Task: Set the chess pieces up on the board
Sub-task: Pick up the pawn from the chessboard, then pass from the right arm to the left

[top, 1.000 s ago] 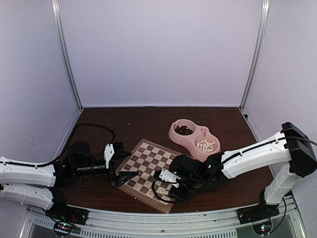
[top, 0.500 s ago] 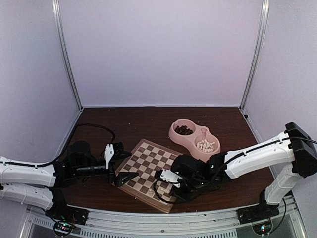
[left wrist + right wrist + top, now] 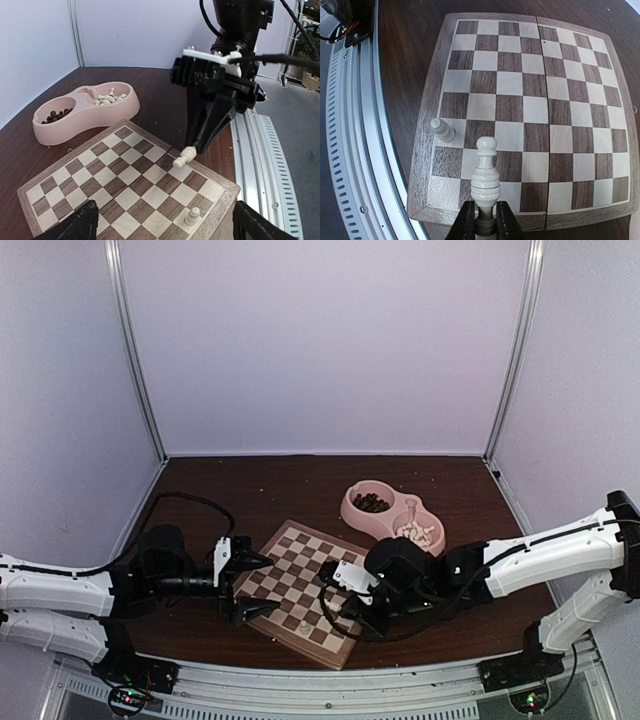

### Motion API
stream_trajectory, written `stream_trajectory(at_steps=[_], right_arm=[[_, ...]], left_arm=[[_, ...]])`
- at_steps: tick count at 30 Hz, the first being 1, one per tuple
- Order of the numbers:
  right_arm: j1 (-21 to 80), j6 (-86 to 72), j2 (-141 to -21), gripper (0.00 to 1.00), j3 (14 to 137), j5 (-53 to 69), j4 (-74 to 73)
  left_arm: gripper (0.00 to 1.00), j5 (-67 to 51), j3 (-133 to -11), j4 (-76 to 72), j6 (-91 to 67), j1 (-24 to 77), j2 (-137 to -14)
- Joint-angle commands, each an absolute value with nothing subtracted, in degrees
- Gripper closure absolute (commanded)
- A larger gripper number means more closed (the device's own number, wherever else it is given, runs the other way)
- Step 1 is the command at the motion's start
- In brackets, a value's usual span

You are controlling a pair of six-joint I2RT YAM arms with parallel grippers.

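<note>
The right gripper is clenched on the base of a pale cream chess piece, a pawn or bishop by its round head, carried above the near rows of the board. The left wrist view shows it tilted, head lower than base, clear of the squares. One cream piece stands upright by the near rim. The rest of the cream pieces lie in one compartment of the pink bowl, with dark pieces in the other.

The likely trouble is the tilt. Let go like this, the piece would probably topple, roll across the squares and perhaps knock over the standing one nearby. The pinch is only on the narrow base, so a slip is possible too. The left gripper hangs spread wide at the board's left edge and could nudge the board.
</note>
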State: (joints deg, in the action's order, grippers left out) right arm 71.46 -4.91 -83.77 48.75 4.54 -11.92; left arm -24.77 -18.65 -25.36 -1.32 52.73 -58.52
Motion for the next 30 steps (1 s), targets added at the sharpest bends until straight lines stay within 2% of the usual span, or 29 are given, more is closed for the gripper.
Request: stream_trajectory(at_steps=[1, 7, 14, 20, 30], right_arm=[[71.74, -5.64, -81.79, 0.95, 51.49, -0.79, -10.02], [71.79, -3.44, -84.19, 0.98, 57.51, -4.98, -10.03], [71.6, 3.35, -87.55, 0.99, 51.46, -6.58, 2.37], [71.54, 6.64, -86.83, 1.0, 46.07, -1.4, 9.09], [71.52, 8.7, -85.54, 1.0, 43.94, 2.57, 11.47]], left_arm=[[0.06, -28.46, -19.71, -28.49, -0.59, 52.99, -59.72], [0.07, -28.46, -20.18, -27.87, 1.09, 52.99, -60.32], [0.06, -28.84, -20.01, -27.97, 1.41, 52.99, -60.09], [0.06, -29.68, -21.67, -25.07, 1.49, 52.98, -60.64], [0.12, -34.16, -23.36, -24.77, 1.12, 52.98, -63.39]])
